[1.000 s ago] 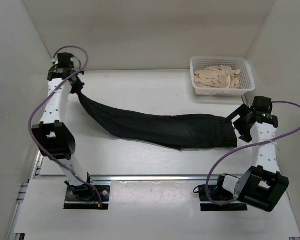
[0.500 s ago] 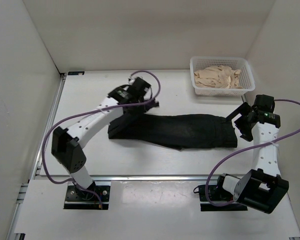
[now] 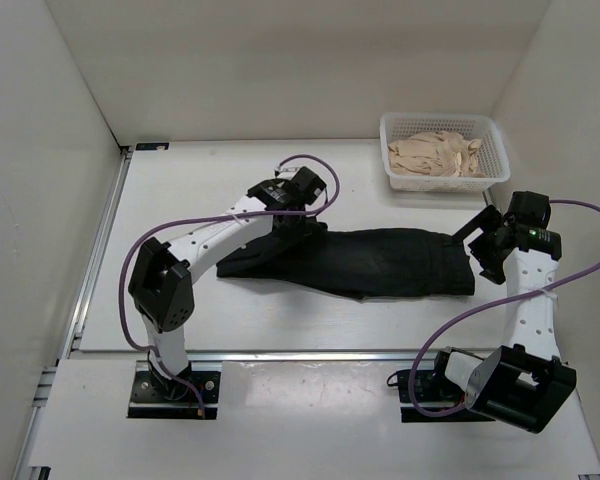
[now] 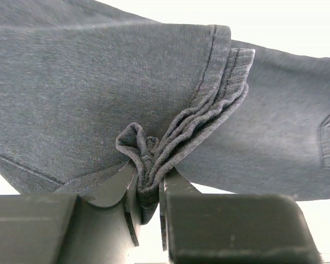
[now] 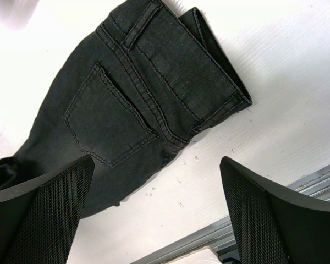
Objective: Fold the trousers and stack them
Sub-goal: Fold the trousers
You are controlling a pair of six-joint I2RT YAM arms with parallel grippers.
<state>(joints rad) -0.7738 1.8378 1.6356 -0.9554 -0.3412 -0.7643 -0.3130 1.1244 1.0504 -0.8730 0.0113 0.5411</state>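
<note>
The black trousers (image 3: 380,262) lie across the middle of the table, waist end to the right. My left gripper (image 3: 298,222) hangs over their left half, shut on the bunched leg hems (image 4: 170,143), which are doubled back over the legs. In the left wrist view the gripper (image 4: 148,190) pinches the gathered cloth, with the rest of the trousers (image 4: 88,82) spread below. My right gripper (image 3: 485,252) stands open just right of the waistband. The right wrist view shows its open gripper (image 5: 157,206) over bare table, and the back pocket (image 5: 113,118) lies beyond.
A white basket (image 3: 445,184) holding a beige cloth pile (image 3: 440,152) stands at the back right. White walls close in the table on the left, back and right. A metal rail (image 3: 300,355) runs along the near edge.
My left arm has swung from the far left to the middle, carrying the leg ends over the trousers and folding them shorter. The right arm has not moved.
</note>
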